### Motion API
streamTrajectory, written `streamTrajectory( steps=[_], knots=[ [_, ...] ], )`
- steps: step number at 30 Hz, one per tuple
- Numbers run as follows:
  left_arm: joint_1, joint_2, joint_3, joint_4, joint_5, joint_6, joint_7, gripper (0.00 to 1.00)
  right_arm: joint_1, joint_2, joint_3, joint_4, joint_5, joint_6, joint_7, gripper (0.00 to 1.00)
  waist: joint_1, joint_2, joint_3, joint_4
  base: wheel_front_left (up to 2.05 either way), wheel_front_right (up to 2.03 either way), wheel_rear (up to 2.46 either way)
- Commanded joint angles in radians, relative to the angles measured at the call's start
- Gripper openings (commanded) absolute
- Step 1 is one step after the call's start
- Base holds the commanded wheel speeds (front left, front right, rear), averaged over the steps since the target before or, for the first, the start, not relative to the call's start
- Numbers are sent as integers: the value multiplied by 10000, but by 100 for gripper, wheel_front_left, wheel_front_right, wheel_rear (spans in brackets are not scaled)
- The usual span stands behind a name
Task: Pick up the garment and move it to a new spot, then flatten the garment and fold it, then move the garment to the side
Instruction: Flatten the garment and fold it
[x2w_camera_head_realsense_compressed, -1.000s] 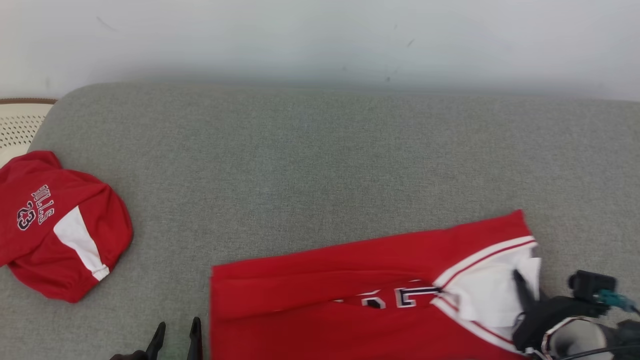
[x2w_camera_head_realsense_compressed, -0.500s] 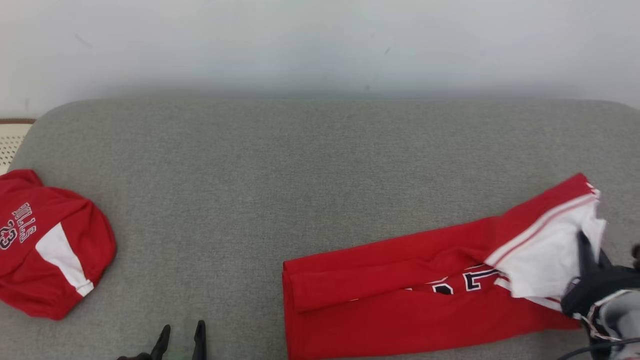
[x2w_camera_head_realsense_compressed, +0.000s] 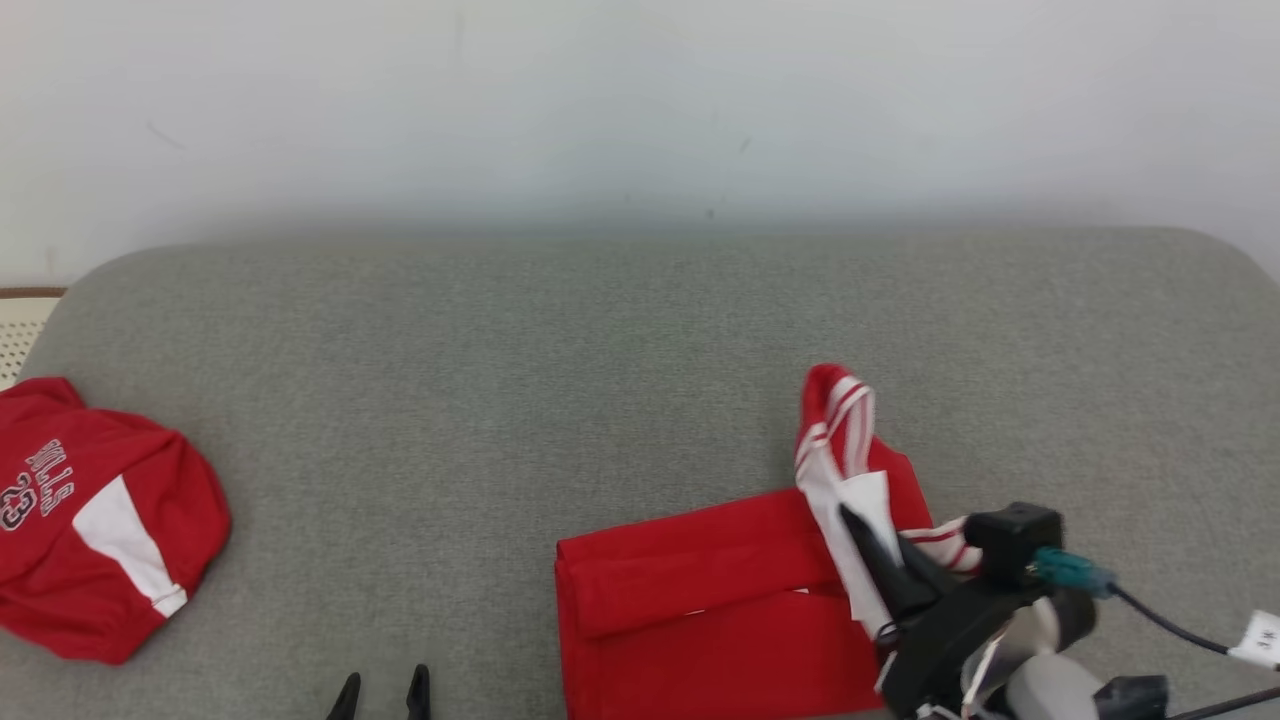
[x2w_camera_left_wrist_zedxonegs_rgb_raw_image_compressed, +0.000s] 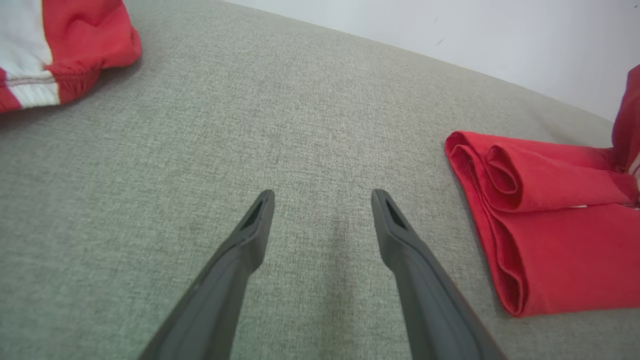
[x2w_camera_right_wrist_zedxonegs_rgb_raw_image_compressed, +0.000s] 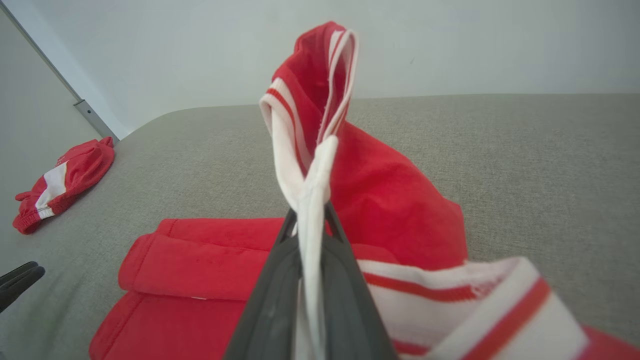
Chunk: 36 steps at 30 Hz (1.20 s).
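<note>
Head view: shorts (x2w_camera_head_realsense_compressed: 100, 540) are being shown well left of the left gripper (x2w_camera_head_realsense_compressed: 383, 686), which is being held wide open over the cushion (x2w_camera_head_realsense_compressed: 500, 400). Right of it, the folded jersey (x2w_camera_head_realsense_compressed: 700, 640) is being pinched by its striped edge and held up by the right gripper (x2w_camera_head_realsense_compressed: 856, 522).

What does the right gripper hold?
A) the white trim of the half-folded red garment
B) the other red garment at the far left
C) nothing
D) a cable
A: the right gripper is shut on the garment by its white trim, raised above the folded part.
</note>
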Motion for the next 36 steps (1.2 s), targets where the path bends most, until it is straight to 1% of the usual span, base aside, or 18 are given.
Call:
streamTrajectory(
  steps=[1,3,6,7,12,13,16,17,18,19,21,23,26,28,31,33,36],
  knots=[
    [212,7,-42,65,-121,4,-9,100,162,109,232,-218,126,-11,141,0,1,0,-33,165,0,0,0],
    [169,5,-114,45,-180,39,-9,100,153,188,519,-418,197,-11,317,0,1,0,-4,337,0,0,0],
    [141,8,-210,69,-204,43,-9,100,20,417,868,-371,229,-11,454,0,1,0,59,669,0,0,0],
    [137,7,-254,68,-226,58,-9,100,-87,452,996,-285,103,-11,480,0,1,0,77,787,0,0,0],
    [122,7,-363,97,-201,37,-11,100,-319,846,1312,417,334,-11,428,0,1,0,164,1403,0,0,0],
    [122,7,-363,97,-201,37,-11,100,-319,846,1312,417,334,-11,428,0,1,0,164,1403,0,0,0],
    [101,7,-383,133,-231,16,-9,100,-525,1038,1500,908,436,-10,313,0,1,0,213,1726,0,0,0],
    [87,7,-397,129,-246,17,-11,100,-574,1068,1534,1055,437,-8,285,6,1,0,230,1820,0,0,0],
    [87,7,-384,119,-257,27,-9,100,-615,1159,1578,1192,521,-7,190,58,1,0,238,1890,0,0,0],
    [91,3,-391,100,-259,24,-11,100,-647,1260,1564,1287,671,-7,102,100,1,0,254,1954,0,0,0],
    [135,7,-330,42,-270,66,-11,100,-808,1337,1625,1268,839,-7,-188,100,1,0,279,2001,0,0,0],
    [167,3,-273,-3,-255,97,-9,100,-924,1344,1751,997,1099,-5,-580,100,1,0,312,1985,0,0,0],
    [186,5,-132,-68,-232,135,-11,100,-1085,1050,1662,462,1570,-7,-1101,100,1,0,340,1823,0,0,0],
    [172,3,-96,-133,-206,138,-11,100,-1108,846,1204,203,1768,-7,-1318,100,1,0,359,1664,0,0,0],
    [125,8,-102,-177,-208,170,-9,100,-823,543,305,285,1806,-7,-1421,100,1,0,384,1423,0,0,0],
    [76,5,-145,-218,-227,181,-9,100,-679,347,-311,234,1623,-7,-1433,100,1,0,407,1301,0,0,0],
    [2,5,-139,-239,-189,185,-9,100,-172,248,-1231,73,1414,-7,-1435,100,1,0,442,1168,0,0,0]
  ],
)
